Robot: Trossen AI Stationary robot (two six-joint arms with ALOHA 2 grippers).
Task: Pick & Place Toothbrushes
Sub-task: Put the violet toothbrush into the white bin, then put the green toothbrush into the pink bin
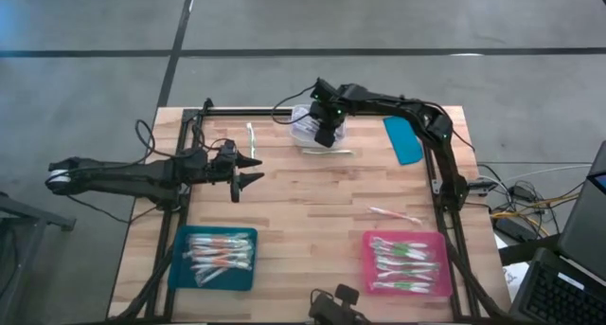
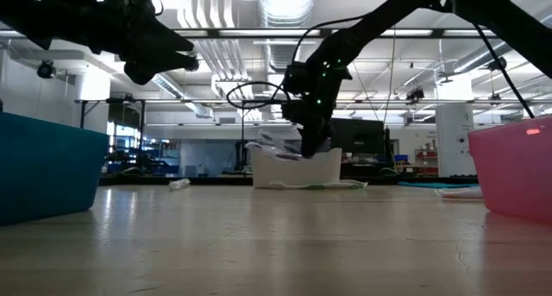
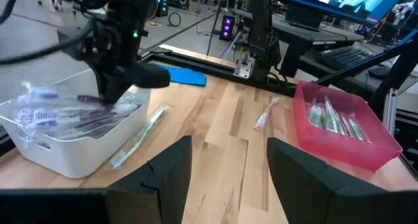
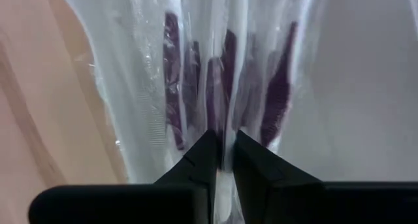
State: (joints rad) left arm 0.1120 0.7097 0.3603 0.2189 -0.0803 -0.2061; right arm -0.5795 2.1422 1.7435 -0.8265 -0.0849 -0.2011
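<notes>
A small white bin [image 1: 305, 138] at the table's far middle holds several wrapped toothbrushes [image 3: 72, 113] with purple parts [image 4: 173, 87]. My right gripper [image 4: 224, 152] reaches down into the bin, its fingers almost together, their tips at the pile. Loose toothbrushes lie flat on the table: one against the bin's near side [image 3: 137, 139], one left of the bin [image 1: 251, 135], a pink one [image 1: 396, 214] toward the right. My left gripper [image 1: 254, 171] hangs open above the table's left middle, holding nothing. My right gripper comes at the pile from above, slanting, with its fingertips [image 3: 112, 96] down among the wrapped toothbrushes in the bin. A thin pale strip shows in the narrow gap between the fingers; whether they touch or hold a wrapper I cannot tell.
A teal tray [image 1: 180, 268] at the near left and a pink tray [image 1: 443, 263] at the near right each hold several toothbrushes. A flat teal piece [image 1: 404, 140] lies right of the bin. Bare wood lies open across the table's middle.
</notes>
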